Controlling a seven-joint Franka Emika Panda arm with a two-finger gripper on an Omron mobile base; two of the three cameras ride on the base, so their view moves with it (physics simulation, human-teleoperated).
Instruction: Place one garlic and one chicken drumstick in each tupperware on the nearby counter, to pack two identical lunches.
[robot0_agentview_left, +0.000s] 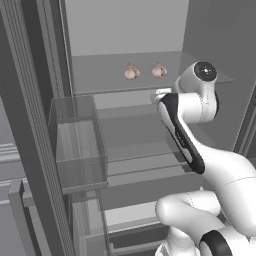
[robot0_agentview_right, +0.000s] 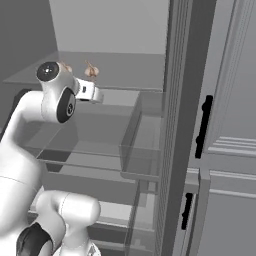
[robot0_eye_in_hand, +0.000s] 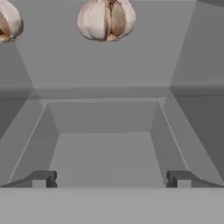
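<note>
So the arm is reaching into an open fridge, and both garlic bulbs sit side by side on a grey shelf (robot0_agentview_left: 100, 75) up near the back wall. One garlic (robot0_agentview_left: 132, 72) is on the left, the other garlic (robot0_agentview_left: 159, 70) just beside it on the right, not touching. In the hand view the gripper (robot0_eye_in_hand: 109, 178) has its fingers spread wide apart with nothing between them, well short of the bulbs, with one garlic roughly straight ahead. There's a clear door bin (robot0_agentview_left: 80, 145) off to the left.
</note>
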